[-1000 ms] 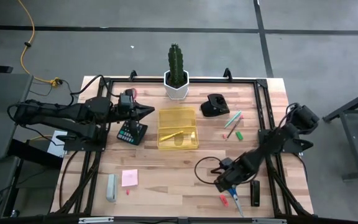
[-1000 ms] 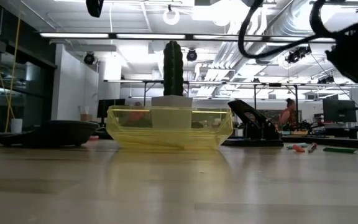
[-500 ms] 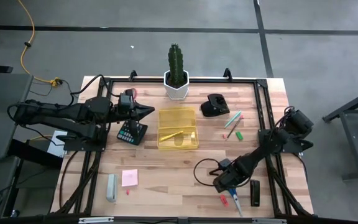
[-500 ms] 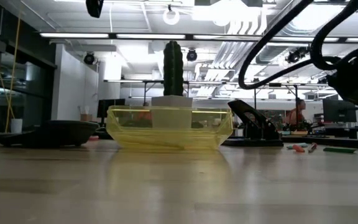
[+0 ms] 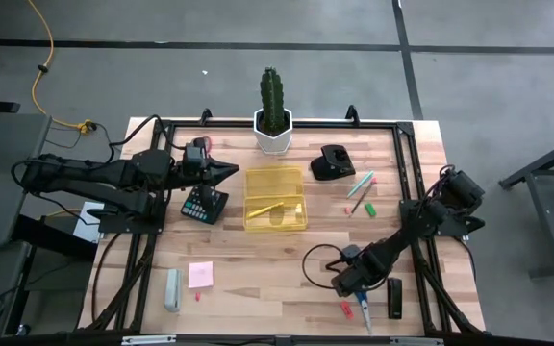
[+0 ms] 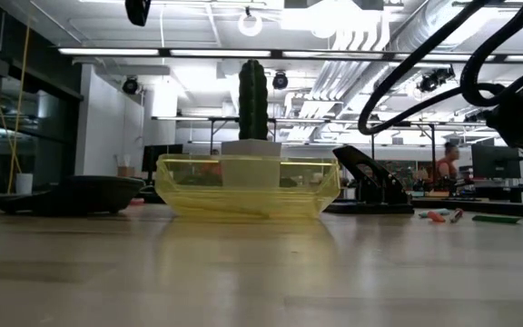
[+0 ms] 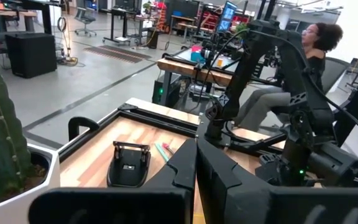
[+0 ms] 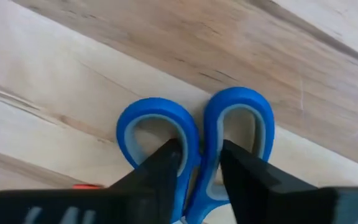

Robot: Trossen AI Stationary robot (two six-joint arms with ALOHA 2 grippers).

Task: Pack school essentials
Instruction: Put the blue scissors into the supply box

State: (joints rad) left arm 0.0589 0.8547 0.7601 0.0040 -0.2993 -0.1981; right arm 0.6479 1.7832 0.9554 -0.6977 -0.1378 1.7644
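The blue-handled scissors (image 8: pixel 197 127) lie flat on the wooden table at its near right (image 5: pixel 363 308). My right gripper (image 8: pixel 199 152) points down over their handles (image 5: pixel 354 285), one finger in each loop. My left gripper (image 5: pixel 231 173) hangs level and shut above the table's left half, holding nothing. A clear yellow box (image 5: pixel 275 199) in the middle holds a thin yellow pencil (image 5: pixel 269 209). A pink sticky-note pad (image 5: pixel 200 276) lies at the near left. Green and red pieces (image 5: pixel 362 187) lie at the far right. My right gripper comes from above, pointing down, with one fingertip (image 8: pixel 169 152) inside the left loop and the other inside the right loop. The two inner bars of the handles (image 8: pixel 201 140) are pinched between them. The scissors lie flat on the table.
A cactus in a white pot (image 5: pixel 272 115) stands at the far edge, with a black stapler (image 5: pixel 333 161) to its right. A calculator (image 5: pixel 203 204) lies under my left arm. A grey piece (image 5: pixel 172 288), a red piece (image 5: pixel 346 308) and a black piece (image 5: pixel 394 298) lie near the front.
My right arm has sunk a little toward the blue scissors at the near right. The scissors have turned a little, and the other things have stayed where they were.
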